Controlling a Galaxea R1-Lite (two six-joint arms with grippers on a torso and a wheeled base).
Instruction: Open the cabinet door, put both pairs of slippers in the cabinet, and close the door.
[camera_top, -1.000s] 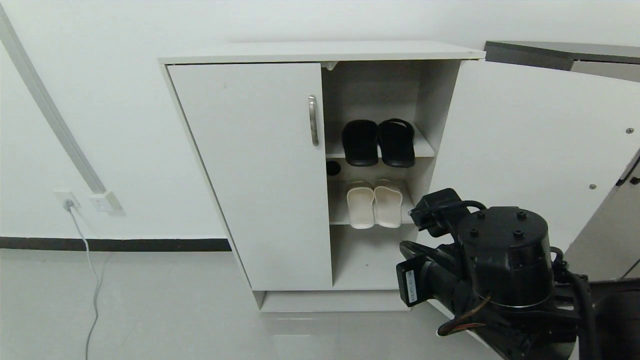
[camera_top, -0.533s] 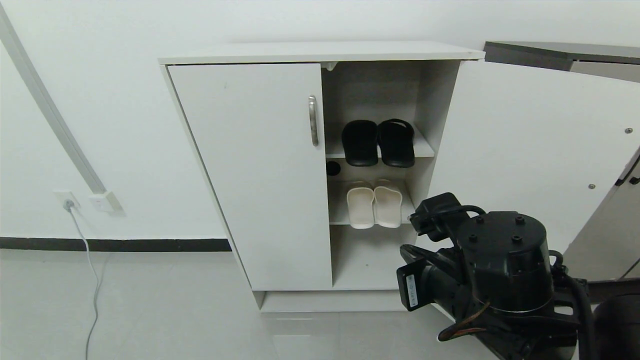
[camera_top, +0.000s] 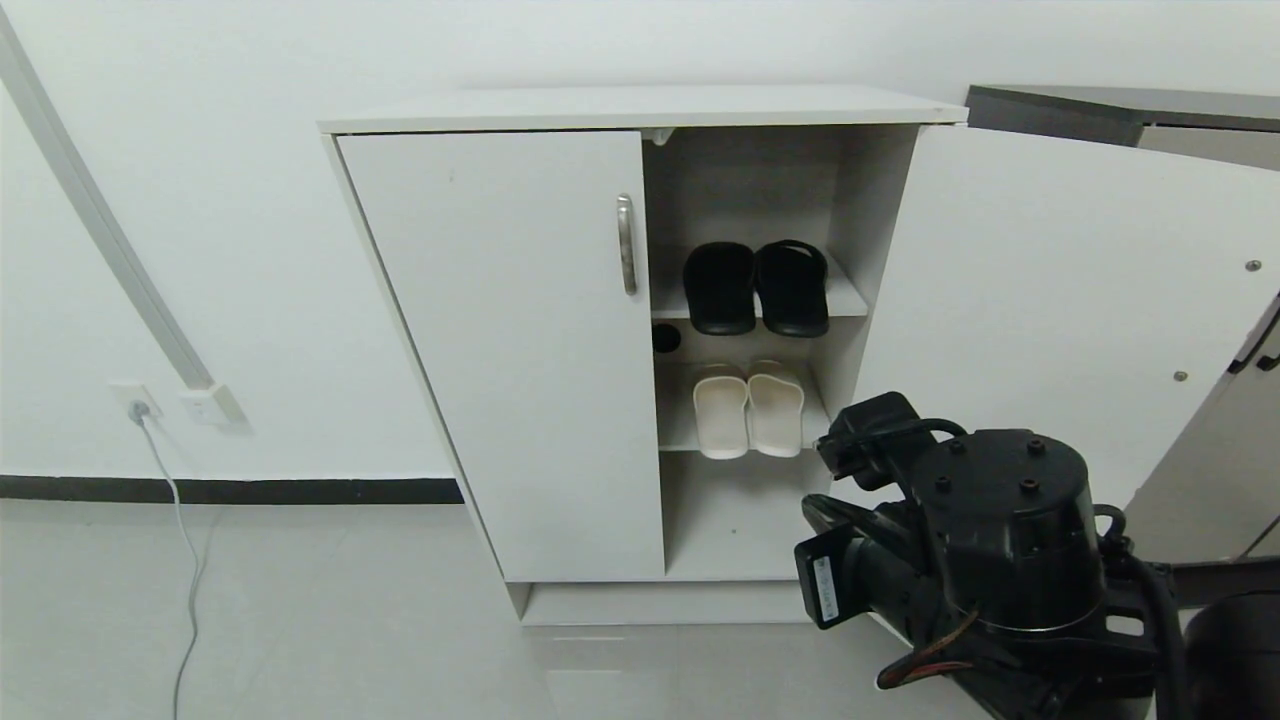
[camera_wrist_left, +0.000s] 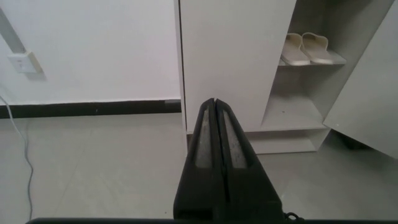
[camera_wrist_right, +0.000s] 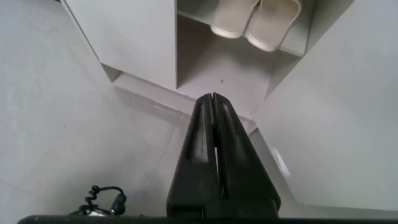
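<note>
The white cabinet (camera_top: 520, 350) has its left door closed and its right door (camera_top: 1050, 300) swung wide open. A black pair of slippers (camera_top: 757, 287) lies on the upper shelf. A white pair of slippers (camera_top: 748, 408) lies on the shelf below, also seen as the white pair (camera_wrist_left: 308, 48) and the white pair (camera_wrist_right: 255, 15). My right arm (camera_top: 1000, 540) hangs low in front of the open door. The right gripper (camera_wrist_right: 213, 99) is shut and holds nothing, pointing at the cabinet's base. The left gripper (camera_wrist_left: 213, 103) is shut and holds nothing, facing the closed door's lower part.
The closed door carries a metal handle (camera_top: 626, 245). A wall socket (camera_top: 135, 408) with a cable running down to the floor sits at the left. A grey unit (camera_top: 1100, 105) stands behind the open door. Bare floor (camera_top: 300, 620) stretches to the left of the cabinet.
My right arm has sunk a little in front of the open door. The head view has shifted slightly. Slippers and doors are as before.
</note>
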